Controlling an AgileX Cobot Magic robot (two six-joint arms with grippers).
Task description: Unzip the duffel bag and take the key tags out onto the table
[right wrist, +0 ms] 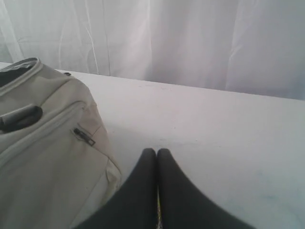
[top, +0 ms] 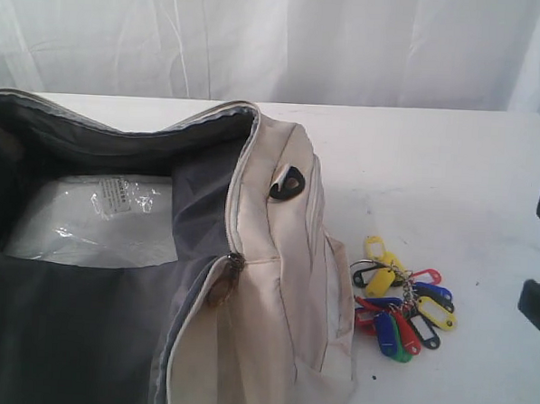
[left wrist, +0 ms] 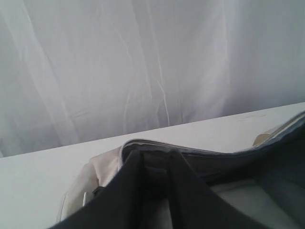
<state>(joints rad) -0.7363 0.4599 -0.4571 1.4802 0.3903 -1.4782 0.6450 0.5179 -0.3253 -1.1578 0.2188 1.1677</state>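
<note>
Key tags (top: 401, 301) (likely light, slippery, floppy): pinch at the rings (top: 407, 283). Right gripper (right wrist: 157, 152) pressed together; left gripper (left wrist: 153, 157) I cannot tell.

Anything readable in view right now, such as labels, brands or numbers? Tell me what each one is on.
White label on the clear packet inside the duffel bag: printed lines, too blurred to read.
Key tags on the table: no lettering can be made out.
No other text is visible in any view.
</note>
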